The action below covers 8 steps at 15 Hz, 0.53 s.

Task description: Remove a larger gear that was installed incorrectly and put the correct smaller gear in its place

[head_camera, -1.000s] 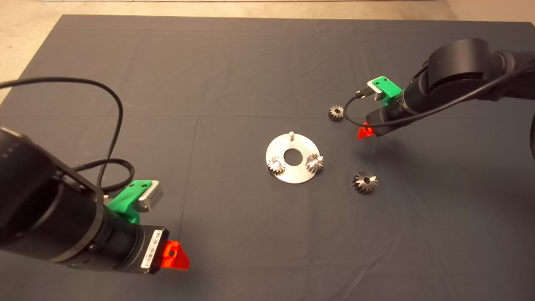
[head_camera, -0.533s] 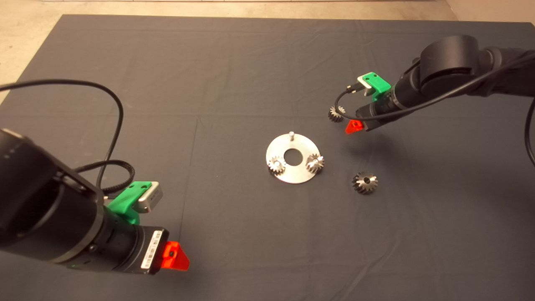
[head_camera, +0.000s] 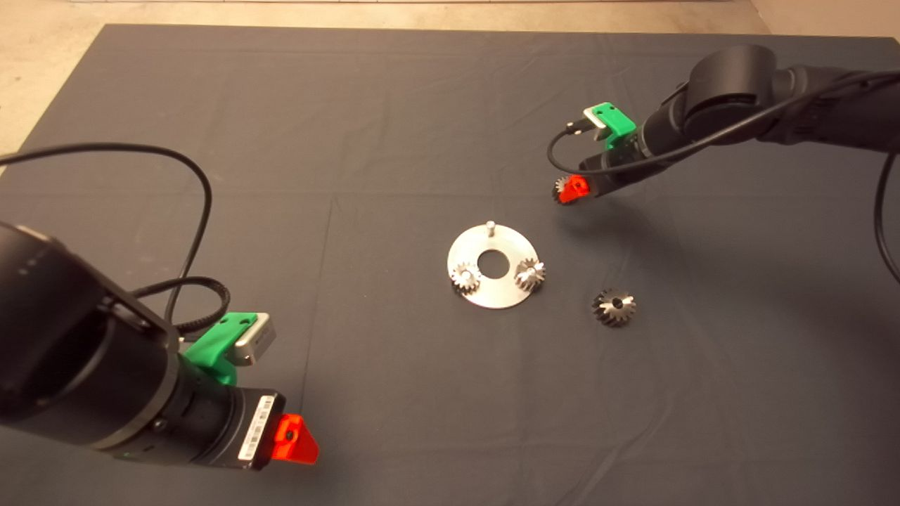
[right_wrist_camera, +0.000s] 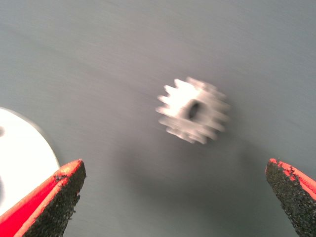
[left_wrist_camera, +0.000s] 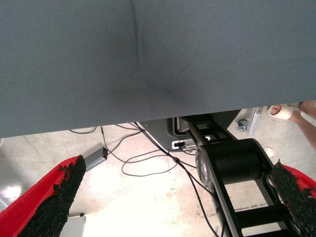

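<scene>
On the dark mat (head_camera: 394, 126), the round steel plate (head_camera: 492, 289) served as the landmark: two small shiny gears (head_camera: 465, 277) sat on its near edge either side of the centre hole, and a bare peg (head_camera: 490, 226) stood at its far edge. The left gripper (head_camera: 294, 439) waited well to the near left of the plate, its fingers spread and holding nothing, its wrist view showing only the mat's edge, floor cables and a person's foot. The right gripper (head_camera: 571, 188) hovered over the mat to the far right of the plate, fingers (right_wrist_camera: 47, 202) wide apart and empty, directly above the smaller gear (right_wrist_camera: 193, 110), which lay flat between them. The larger gear (head_camera: 614, 307), shiny steel with long flared teeth in a star outline and a dark centre hole, lay loose on the mat to the near right of the plate, off any peg, so the removal looked done. The smaller gear was grey steel with short even teeth and a small bore, clearly narrower than the flared one. It would likely be rigid, dense for its size and slick on its faces; a pinch across opposite teeth on the rim seemed the surest hold, keeping the bore clear for the peg.
</scene>
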### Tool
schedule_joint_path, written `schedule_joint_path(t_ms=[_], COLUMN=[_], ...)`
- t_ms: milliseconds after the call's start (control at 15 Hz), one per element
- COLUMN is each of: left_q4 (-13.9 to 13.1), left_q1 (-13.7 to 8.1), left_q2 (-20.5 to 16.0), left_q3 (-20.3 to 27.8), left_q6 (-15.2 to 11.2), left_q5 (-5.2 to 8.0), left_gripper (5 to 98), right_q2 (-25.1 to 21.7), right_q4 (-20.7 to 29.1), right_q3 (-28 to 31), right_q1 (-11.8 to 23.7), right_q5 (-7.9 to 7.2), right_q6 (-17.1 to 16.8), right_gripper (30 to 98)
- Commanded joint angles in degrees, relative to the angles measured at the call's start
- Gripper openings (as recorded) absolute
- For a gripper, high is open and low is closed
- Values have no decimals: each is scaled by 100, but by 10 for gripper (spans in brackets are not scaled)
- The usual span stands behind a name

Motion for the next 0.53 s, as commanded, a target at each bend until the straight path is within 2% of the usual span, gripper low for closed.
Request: schedule_joint_path(t_ms=[0,200,333,467], left_q4=[-99,-99,-99,-99], left_q1=[-18,-9,-10,-9], left_q2=[9,17,18,18], left_q3=[80,80,80,80], left_q6=[-34,-25,-16,-16], left_q5=[68,121,142,189], left_gripper=[976,976,976,976], right_q2=[295,497,497,505], right_q4=[-108,-121,-121,-130], right_q3=[-389,-740,-761,-761], right_q1=[98,6,6,6], right_q5=[209,249,340,349], right_q6=[-58,-216,-273,-379], right_gripper=[968,968,968,968])
